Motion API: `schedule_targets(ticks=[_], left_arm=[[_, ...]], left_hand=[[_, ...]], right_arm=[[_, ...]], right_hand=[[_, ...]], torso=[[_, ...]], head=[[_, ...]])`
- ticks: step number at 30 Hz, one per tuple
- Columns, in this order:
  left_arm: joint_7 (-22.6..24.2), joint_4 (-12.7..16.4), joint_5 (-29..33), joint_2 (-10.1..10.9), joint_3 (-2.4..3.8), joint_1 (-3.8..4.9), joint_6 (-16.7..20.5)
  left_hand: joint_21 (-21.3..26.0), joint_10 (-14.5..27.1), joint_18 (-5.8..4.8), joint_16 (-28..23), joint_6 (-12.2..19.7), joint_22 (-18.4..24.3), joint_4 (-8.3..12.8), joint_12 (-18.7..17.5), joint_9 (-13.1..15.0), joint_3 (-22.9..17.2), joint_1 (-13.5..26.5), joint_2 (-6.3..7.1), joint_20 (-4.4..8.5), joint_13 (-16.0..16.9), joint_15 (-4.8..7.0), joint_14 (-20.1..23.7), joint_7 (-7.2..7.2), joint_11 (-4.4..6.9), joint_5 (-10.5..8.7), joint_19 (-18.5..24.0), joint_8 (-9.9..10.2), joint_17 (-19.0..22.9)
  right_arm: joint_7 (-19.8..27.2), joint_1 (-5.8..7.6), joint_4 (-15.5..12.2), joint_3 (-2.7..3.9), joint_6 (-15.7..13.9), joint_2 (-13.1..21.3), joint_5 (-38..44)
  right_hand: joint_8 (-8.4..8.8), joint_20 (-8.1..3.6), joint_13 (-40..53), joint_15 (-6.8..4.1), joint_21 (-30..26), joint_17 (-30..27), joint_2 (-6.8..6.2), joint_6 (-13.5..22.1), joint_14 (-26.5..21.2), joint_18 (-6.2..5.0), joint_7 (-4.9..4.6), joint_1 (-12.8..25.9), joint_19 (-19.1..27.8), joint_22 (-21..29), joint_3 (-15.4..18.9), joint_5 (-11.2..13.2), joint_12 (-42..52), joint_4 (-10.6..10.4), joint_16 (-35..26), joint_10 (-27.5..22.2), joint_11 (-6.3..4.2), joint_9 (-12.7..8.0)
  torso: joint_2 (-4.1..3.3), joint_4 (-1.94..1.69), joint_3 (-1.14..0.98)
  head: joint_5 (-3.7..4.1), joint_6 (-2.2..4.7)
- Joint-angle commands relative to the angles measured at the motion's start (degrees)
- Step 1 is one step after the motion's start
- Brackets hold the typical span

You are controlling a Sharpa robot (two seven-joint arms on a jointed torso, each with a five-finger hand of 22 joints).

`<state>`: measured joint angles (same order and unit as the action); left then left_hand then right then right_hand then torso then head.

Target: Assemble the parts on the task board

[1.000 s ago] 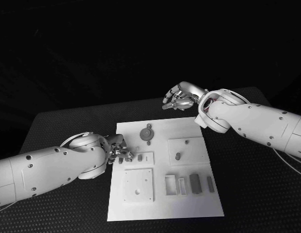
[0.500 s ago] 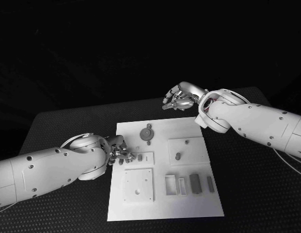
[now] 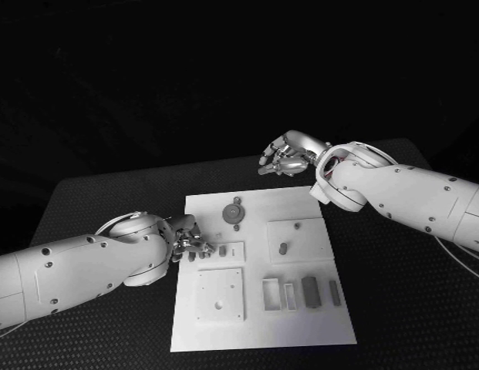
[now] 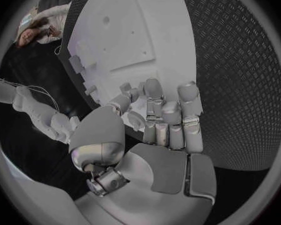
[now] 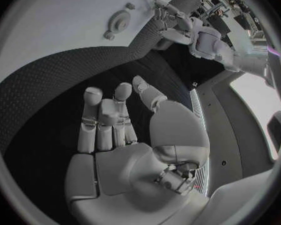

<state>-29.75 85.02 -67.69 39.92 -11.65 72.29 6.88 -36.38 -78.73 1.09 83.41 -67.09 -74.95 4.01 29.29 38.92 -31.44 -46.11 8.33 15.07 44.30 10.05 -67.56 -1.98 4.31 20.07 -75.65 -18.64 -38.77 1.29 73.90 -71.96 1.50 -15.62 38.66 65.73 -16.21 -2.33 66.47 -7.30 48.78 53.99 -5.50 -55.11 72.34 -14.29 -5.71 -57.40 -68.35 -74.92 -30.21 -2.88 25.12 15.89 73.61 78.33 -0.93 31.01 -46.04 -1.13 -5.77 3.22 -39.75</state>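
The white task board [image 3: 264,324] lies in the middle of the black table. On it are a round disc part [image 3: 234,212], a small peg [image 3: 282,248] on a square plate, a small slotted plate [image 3: 228,250], a larger square plate [image 3: 220,293] and several upright blocks [image 3: 306,292]. My left hand [image 3: 189,240] hovers at the board's left edge beside the slotted plate. In the left wrist view its fingers [image 4: 168,120] are curled shut on a small block. My right hand [image 3: 289,154] hangs past the board's far edge, its fingers [image 5: 106,117] partly curled and bare.
Black textured table [image 3: 106,200] surrounds the board on all sides. In the right wrist view the disc [image 5: 120,20] and the board's far edge [image 5: 65,45] lie ahead of the right palm.
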Motion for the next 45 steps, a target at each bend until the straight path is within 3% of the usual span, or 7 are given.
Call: schedule_targets(ticks=[1, 8, 15, 20, 25, 35, 45], left_arm=[[0.29, -0.2, 0.83, 0.11, -0.02, -0.06, 0.53], [0.24, -0.38, 1.92, 0.17, -0.01, -0.06, 0.72], [0.11, -0.59, 2.47, 0.17, 0.02, -0.05, 0.47], [0.23, -0.53, 3.16, 0.44, 0.24, -0.04, 0.89], [0.2, -0.97, 4.74, 0.6, 0.51, -0.03, 1.01], [2.64, -4.12, 9.23, 0.24, 2.85, 0.19, 3.88], [20.37, -5.67, 12.46, -0.16, 3.57, 1.08, 9.1]], left_hand=[[0.24, 0.4, 2.12, -0.28, 0.36, -1.06, -0.92, 0.41, -0.05, -0.08, 0.13, 0.94, 0.48, -0.1, 0.27, -0.03, 0.04, -0.04, -1.95, -0.07, -0.35, -0.07], [0.29, 0.47, 2.15, -0.26, 0.43, -1.09, -3.12, 0.6, -0.04, 0.08, 1.38, 2.05, 0.5, -0.18, 0.31, 0.01, 0.08, -0.05, -5.1, 0.0, -0.42, -0.15], [0.41, 0.68, 2.4, -0.29, 0.68, -1.09, -7.81, 0.84, 0.03, -1.04, 2.06, 4.68, 0.59, -0.34, 0.35, 0.17, 0.11, 0.04, -14.19, 0.16, -0.53, -0.29], [0.39, 0.72, 2.44, -0.29, 0.77, -1.1, -9.17, 0.92, 0.1, -1.24, 1.87, 5.25, 0.57, -0.36, 0.37, 0.2, 0.12, -0.03, -15.57, 0.19, -0.59, -0.33], [0.38, 0.75, 2.46, -0.27, 0.78, -1.12, -9.48, 0.95, 0.14, -1.31, 1.48, 5.08, 0.57, -0.36, 0.36, 0.24, 0.12, -0.03, -15.81, 0.23, -0.63, -0.37], [1.6, 3.81, 2.24, -1.57, 4.81, -0.88, -6.82, -0.15, -0.44, 0.71, -2.41, 3.13, -0.41, -0.8, -1.05, 2.55, -1.49, -1.52, -14.29, 2.84, 1.19, -0.01], [7.3, 12.83, 1.74, -7.3, 11.81, 1.15, 4.56, -4.53, -1.07, -0.52, -13.02, -1.17, -4.46, -3.16, -5.17, 9.84, -5.21, -5.45, -7.25, 10.0, 3.6, 2.66]], right_arm=[[0.39, -0.05, 0.0, 0.03, 0.66, -0.05, 0.07], [0.34, -0.08, -0.01, 0.03, 0.67, -0.05, -0.06], [0.29, -0.09, 0.02, 0.03, 0.62, 0.01, 0.03], [0.31, -0.09, 0.07, 0.03, 0.61, -0.1, 0.03], [0.32, -0.1, 0.17, 0.03, 0.5, -0.12, 0.04], [0.42, -0.1, 0.59, 0.03, 0.2, -0.23, 0.04], [0.53, -0.1, 1.18, 0.03, -0.02, -0.33, -0.03]], right_hand=[[0.21, -0.25, 0.1, 0.26, -0.31, 0.1, 0.07, 0.5, 0.0, -0.71, -0.05, 0.54, -0.15, -0.95, 0.06, 0.08, -0.31, -0.09, -0.38, -0.22, 0.12, 0.1], [0.26, -0.29, 0.11, 0.26, -0.32, 0.1, 0.16, 0.55, -0.01, -0.71, -0.05, 0.19, -0.14, -0.96, -0.08, 0.08, -0.32, 0.13, -0.39, -0.22, 0.12, 0.12], [0.28, -0.29, 0.11, 0.27, -0.33, 0.1, 0.18, 0.57, -0.01, -0.71, -0.06, 0.11, -0.13, -0.96, -0.11, 0.08, -0.33, 0.18, -0.4, -0.23, 0.13, 0.13], [0.28, -0.29, 0.11, 0.28, -0.33, 0.1, 0.19, 0.57, -0.01, -0.71, -0.07, 0.07, -0.13, -0.96, -0.12, 0.08, -0.33, 0.2, -0.4, -0.23, 0.13, 0.14], [0.29, -0.29, 0.11, 0.28, -0.33, 0.1, 0.19, 0.58, -0.01, -0.71, -0.07, 0.07, -0.13, -0.96, -0.11, 0.08, -0.33, 0.21, -0.4, -0.23, 0.14, 0.15], [0.32, -0.29, 0.12, 0.29, -0.33, 0.11, 0.18, 0.62, -0.01, -0.71, -0.08, 0.0, -0.13, -0.97, -0.12, 0.08, -0.33, 0.26, -0.4, -0.22, 0.15, 0.15], [0.42, -0.27, 0.13, 0.31, -0.33, 0.11, 0.14, 0.78, -0.02, -0.71, -0.12, -0.01, -0.12, -0.97, -0.09, 0.08, -0.33, 0.29, -0.41, -0.22, 0.18, 0.14]], torso=[[0.01, 0.02, 0.01], [0.0, -0.01, 0.0], [0.01, -0.04, -0.01], [0.04, 0.01, -0.02], [0.01, 0.03, -0.04], [0.04, 0.02, -0.06], [0.01, 0.01, -0.06]], head=[[0.05, 0.0], [0.1, -0.01], [0.08, -0.04], [0.07, 0.02], [0.11, 0.11], [0.34, 0.3], [0.55, 0.77]])
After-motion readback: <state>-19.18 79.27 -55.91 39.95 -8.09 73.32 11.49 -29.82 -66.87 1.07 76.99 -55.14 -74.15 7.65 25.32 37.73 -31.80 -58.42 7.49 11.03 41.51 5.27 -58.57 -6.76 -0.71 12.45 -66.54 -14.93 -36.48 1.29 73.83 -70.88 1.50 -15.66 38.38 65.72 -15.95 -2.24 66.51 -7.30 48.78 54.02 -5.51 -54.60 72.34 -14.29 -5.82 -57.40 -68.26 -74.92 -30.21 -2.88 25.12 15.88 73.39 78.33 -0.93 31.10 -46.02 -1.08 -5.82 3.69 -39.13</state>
